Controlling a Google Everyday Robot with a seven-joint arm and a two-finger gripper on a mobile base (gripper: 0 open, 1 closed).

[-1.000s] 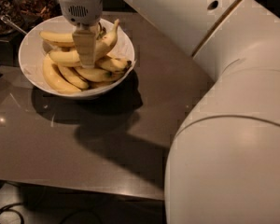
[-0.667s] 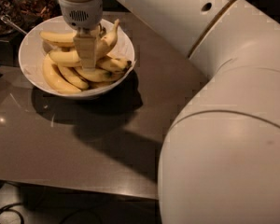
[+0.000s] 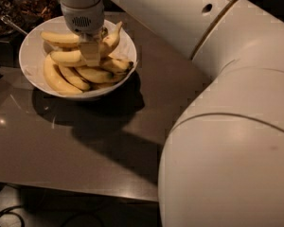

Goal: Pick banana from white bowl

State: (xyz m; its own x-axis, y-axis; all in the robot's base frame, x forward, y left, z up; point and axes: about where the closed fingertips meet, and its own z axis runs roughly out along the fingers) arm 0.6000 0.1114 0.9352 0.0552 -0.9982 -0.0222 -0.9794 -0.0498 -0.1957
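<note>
The white bowl stands at the table's back left and holds several yellow bananas. The banana with the long pale stem lies at the bowl's back right, its stem pointing up over the rim. My gripper reaches straight down into the middle of the bowl, among the bananas and just left of that banana. It covers part of the pile. A long banana curves along the bowl's front left, and one with a dark tip lies at the right.
The bowl sits on a brown glossy table. My large white arm fills the right side of the view. A dark container with a spoon stands behind the bowl at the far left. Cables lie on the floor below the table's front edge.
The bulk of my arm has shifted slightly to the left in the foreground. The gripper has stayed down in the bowl at about the same spot.
</note>
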